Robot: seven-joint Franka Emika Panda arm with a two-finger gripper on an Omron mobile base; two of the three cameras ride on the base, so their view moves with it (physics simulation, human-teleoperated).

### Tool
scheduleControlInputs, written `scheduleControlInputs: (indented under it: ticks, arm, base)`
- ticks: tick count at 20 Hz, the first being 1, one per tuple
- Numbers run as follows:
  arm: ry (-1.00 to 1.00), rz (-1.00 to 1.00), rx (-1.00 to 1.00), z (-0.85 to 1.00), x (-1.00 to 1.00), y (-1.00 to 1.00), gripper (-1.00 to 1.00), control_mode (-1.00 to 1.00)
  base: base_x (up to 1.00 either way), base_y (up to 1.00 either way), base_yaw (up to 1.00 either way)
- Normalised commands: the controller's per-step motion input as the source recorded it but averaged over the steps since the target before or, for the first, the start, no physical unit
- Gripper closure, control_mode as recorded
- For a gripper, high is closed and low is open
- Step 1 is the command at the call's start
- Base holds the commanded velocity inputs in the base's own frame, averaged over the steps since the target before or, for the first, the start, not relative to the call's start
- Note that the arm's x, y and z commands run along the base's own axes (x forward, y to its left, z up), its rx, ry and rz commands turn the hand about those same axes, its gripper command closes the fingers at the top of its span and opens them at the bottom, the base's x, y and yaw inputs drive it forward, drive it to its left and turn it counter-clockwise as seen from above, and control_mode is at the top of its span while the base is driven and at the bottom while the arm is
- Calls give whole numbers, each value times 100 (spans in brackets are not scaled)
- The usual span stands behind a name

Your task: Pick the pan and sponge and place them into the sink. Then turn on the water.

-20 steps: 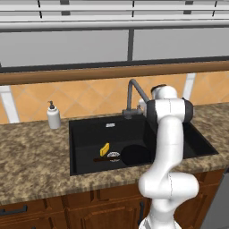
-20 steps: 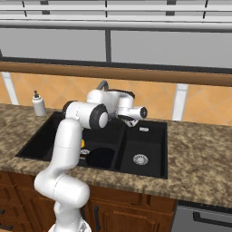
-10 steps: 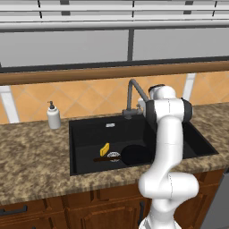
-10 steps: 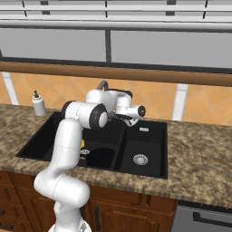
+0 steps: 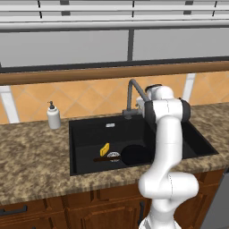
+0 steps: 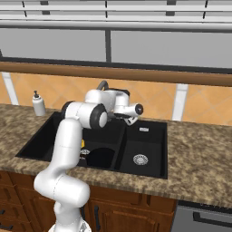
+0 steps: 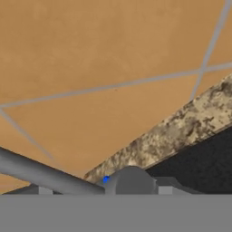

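Pan lies flat in the left basin of the sink, its thin handle running out toward the left wall; sponge rests just beside that handle, near the round drain; both sit low on the basin floor, so I judge the placing part done and only the water left. Right basin holds nothing but its own drain. No stream falls from the faucet, so the tap reads as off.

Arm reaches across the sink to the back rim, wrist turned level so the gripper points at the faucet base rather than down into a basin; that posture suits working a tap. In the hand view the grey faucet base sits right at the bottom edge with a grey bar running off to the left, backsplash tile and a strip of counter behind; a small blue mark shows on the fitting.

Fingertips lie under the wrist in both base views and show at the bottom of the hand view, parted, one on each side of the fitting.

Soap bottle stands upright on the counter left of the sink, well apart from the work.
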Motion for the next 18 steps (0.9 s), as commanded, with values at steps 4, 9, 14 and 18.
scheduleControlInputs:
  ticks: [4,9,14,18]
  arm:
    - [1,3,9,-11,59,-4,100,-100]
    - [14,7,28,-8,46,-21,100,-100]
    - [21,3,38,-10,28,-25,100,-100]
    - [19,0,37,-13,13,-24,100,-100]
  base:
    - [0,0,0]
    - [0,0,0]
    - [0,0,0]
    - [0,0,0]
